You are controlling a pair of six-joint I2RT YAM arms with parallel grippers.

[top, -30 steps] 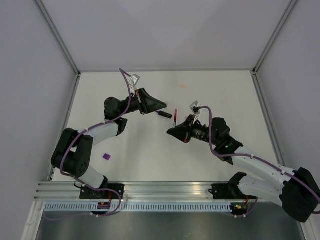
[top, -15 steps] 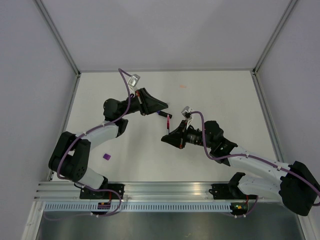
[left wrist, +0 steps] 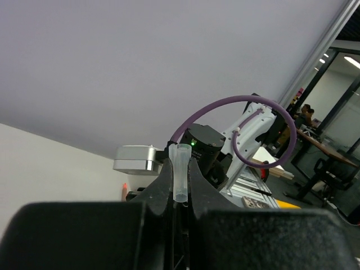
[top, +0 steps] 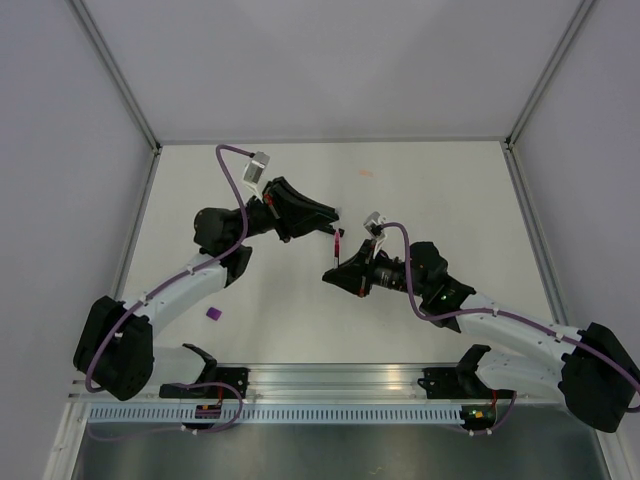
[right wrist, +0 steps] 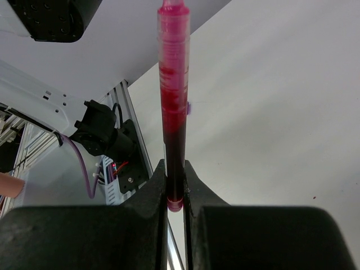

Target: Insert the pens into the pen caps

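Note:
My right gripper [top: 331, 273] [right wrist: 174, 175] is shut on the lower end of the pink-red pen [right wrist: 173, 95], which stands up out of the jaws, its tip [top: 338, 238] towards the left gripper. My left gripper [top: 331, 222] [left wrist: 180, 181] is shut on a pale translucent pen cap [left wrist: 180, 170], open end outwards, just beside the pen tip. I cannot tell if cap and pen touch. The light purple cap [top: 213, 313] lies on the table at the near left. The navy-purple pen cannot be made out.
The white table [top: 440, 190] is walled at the back and on both sides. A faint pink mark [top: 366, 172] lies at the far middle. An aluminium rail [top: 330, 380] with both arm bases runs along the near edge.
The right gripper has carried the pink-red pen a little to the left, and now barely moves. The left arm has swung its elbow and lifted, keeping the cap near the pen tip.

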